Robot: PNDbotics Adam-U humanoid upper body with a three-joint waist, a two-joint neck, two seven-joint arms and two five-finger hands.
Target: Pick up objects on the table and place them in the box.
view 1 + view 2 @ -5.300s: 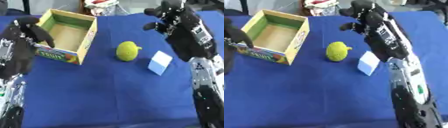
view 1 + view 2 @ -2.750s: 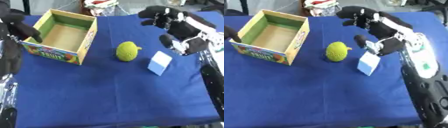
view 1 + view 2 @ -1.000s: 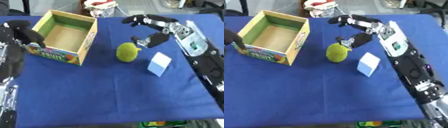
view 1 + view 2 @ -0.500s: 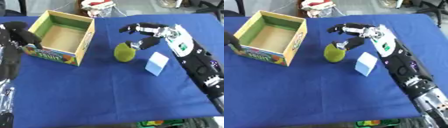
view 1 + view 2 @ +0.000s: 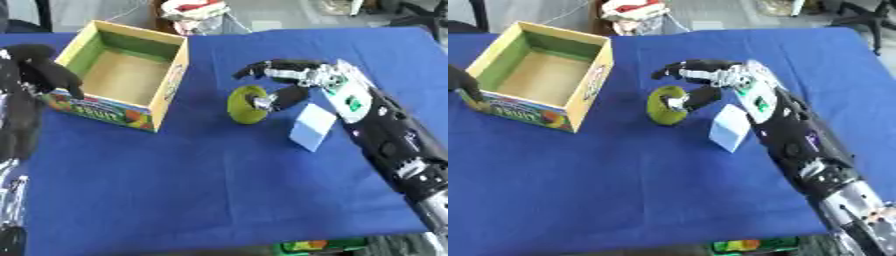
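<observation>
The robot's right hand (image 5: 293, 82) reaches over a yellow-green fruit (image 5: 246, 105) in the middle of a blue table (image 5: 201, 190), its fingers spread wide and arched above the fruit while the thumb (image 5: 278, 100) rests against the fruit's right side. The fingers are not closed round it, and the fruit sits on the cloth. Just to the right, close to the hand's forearm, lies a pale blue block (image 5: 311, 127), tilted and apart from the fruit. To the left stands an open cardboard box (image 5: 173, 80), yellow-rimmed with green inner walls and a bare brown floor, nothing inside it. Its front panel carries a coloured fruit print; the lettering there cannot be read with confidence. The left hand (image 5: 39, 75) hovers at the box's near left corner, its dark fingers held in the air above that corner. A white label with a green mark shows on the right forearm (image 5: 350, 102); its text is too small to tell.
</observation>
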